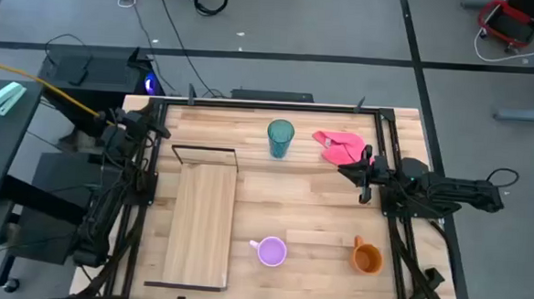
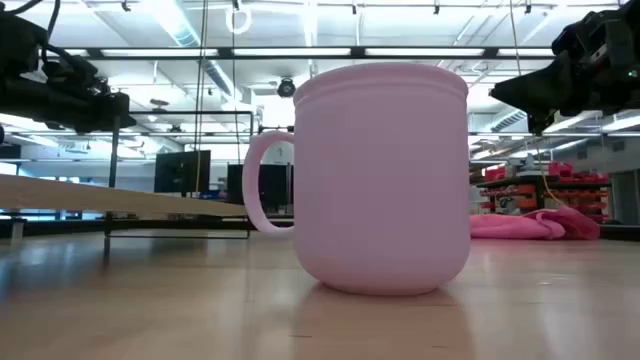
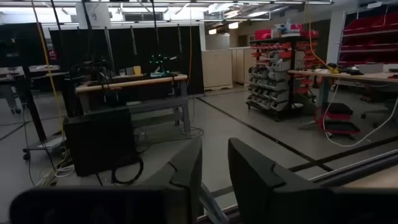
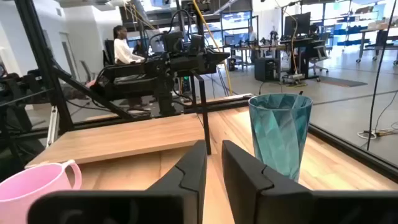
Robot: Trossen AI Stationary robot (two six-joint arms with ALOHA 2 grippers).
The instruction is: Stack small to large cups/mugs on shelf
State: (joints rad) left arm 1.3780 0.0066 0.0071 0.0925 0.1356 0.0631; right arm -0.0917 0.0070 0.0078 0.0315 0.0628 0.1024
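The teal tumbler stands upright on its base at the table's far middle. Near the front edge the lilac mug stands upright with its handle toward the table's left, and the orange mug stands to its right. The shelf is a pale board on a black wire frame at the left. My left gripper hovers at the far left corner, slightly open, holding nothing. My right gripper hovers at the right, level, pointing toward the tumbler, slightly open, holding nothing.
A pink cloth lies crumpled between the tumbler and my right gripper. The shelf's black wire frame rises at the board's far end. Bare planks lie between shelf and mugs. A person sits in the room beyond the table's left side.
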